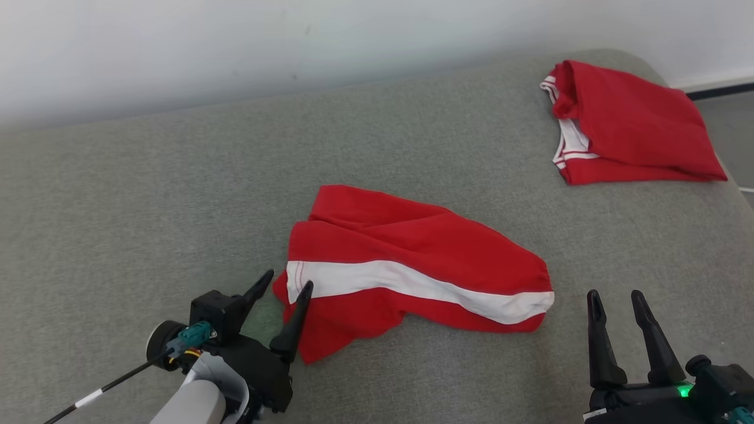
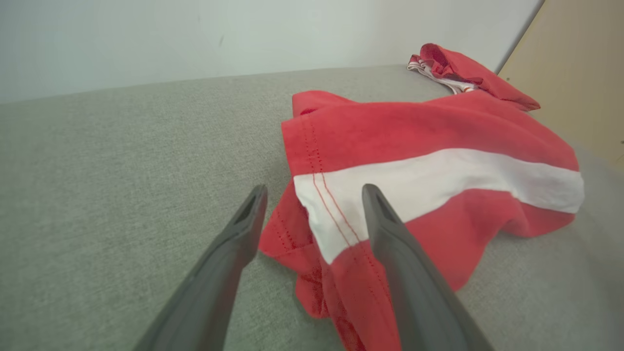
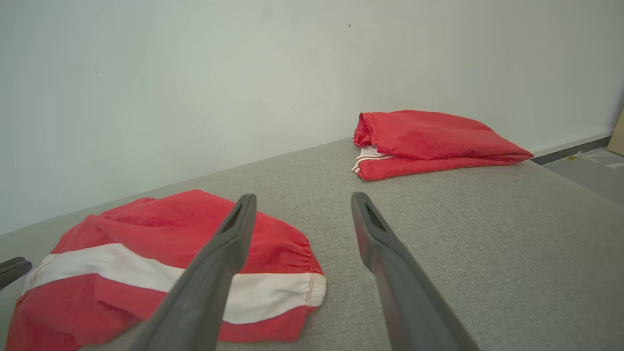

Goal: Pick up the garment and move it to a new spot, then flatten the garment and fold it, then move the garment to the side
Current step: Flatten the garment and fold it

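Note:
The garment is a red pair of shorts with a white side stripe, lying crumpled in the middle of the grey cushion. My left gripper is open at its left hem: one finger lies over the red-and-white corner, the other on the bare cushion beside it. The left wrist view has the garment spread ahead, its stitched hem between the fingers of the left gripper. My right gripper stands open just right of the garment's gathered waistband, apart from it. Seen from the right wrist, the garment lies to the left of the right gripper.
A second red garment, folded, with white trim, rests at the far right corner of the grey cushion. A white wall runs along the back. The cushion's right edge drops to the floor. A beige panel stands beyond.

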Motion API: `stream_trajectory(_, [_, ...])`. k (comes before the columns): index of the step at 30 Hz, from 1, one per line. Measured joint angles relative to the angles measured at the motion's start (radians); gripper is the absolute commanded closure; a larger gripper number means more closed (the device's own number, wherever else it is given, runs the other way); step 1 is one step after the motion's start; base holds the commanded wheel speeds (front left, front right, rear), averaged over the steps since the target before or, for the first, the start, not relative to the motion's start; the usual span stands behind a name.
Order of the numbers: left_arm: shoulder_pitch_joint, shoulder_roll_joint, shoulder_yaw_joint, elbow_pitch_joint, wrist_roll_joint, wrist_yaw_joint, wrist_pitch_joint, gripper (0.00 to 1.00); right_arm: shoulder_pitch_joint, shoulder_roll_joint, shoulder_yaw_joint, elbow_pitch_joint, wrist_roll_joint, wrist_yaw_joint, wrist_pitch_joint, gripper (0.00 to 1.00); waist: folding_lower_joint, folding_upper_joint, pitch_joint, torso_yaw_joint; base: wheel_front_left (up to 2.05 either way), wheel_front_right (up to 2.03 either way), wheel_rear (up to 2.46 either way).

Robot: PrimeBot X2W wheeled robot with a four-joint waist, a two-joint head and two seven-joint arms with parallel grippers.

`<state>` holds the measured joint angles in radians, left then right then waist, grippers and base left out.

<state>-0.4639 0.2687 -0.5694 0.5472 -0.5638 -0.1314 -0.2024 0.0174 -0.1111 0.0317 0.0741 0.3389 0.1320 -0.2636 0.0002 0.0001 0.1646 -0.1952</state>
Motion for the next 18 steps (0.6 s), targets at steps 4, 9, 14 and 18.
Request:
stream_trajectory(4, [-0.016, 0.012, -0.060, 0.042, -0.048, 0.000, -0.008, 0.00, -0.006, 0.003, -0.002, 0.001, 0.000, 0.000, 0.000, 0.00, 0.0000, 0.0000, 0.020, -0.020, 0.00, 0.00, 0.00])
stream_trajectory(9, [-0.040, 0.022, -0.107, 0.059, -0.065, 0.000, -0.030, 1.00, -0.009, 0.006, -0.003, -0.006, -0.001, 0.000, 0.000, 0.00, -0.0001, 0.0000, 0.027, -0.025, 0.00, 0.00, 0.00])
stream_trajectory(14, [-0.064, 0.020, -0.138, 0.077, -0.085, 0.000, -0.052, 1.00, -0.008, 0.005, -0.015, -0.010, -0.006, 0.000, 0.000, 0.00, -0.0002, 0.0000, 0.018, -0.004, 0.00, 0.00, 0.00])
stream_trajectory(18, [-0.071, 0.019, -0.125, 0.062, -0.069, 0.000, -0.058, 1.00, 0.000, 0.003, -0.022, -0.010, -0.007, 0.000, 0.000, 0.00, -0.0002, 0.0000, 0.008, 0.021, 0.00, 0.00, 0.00])
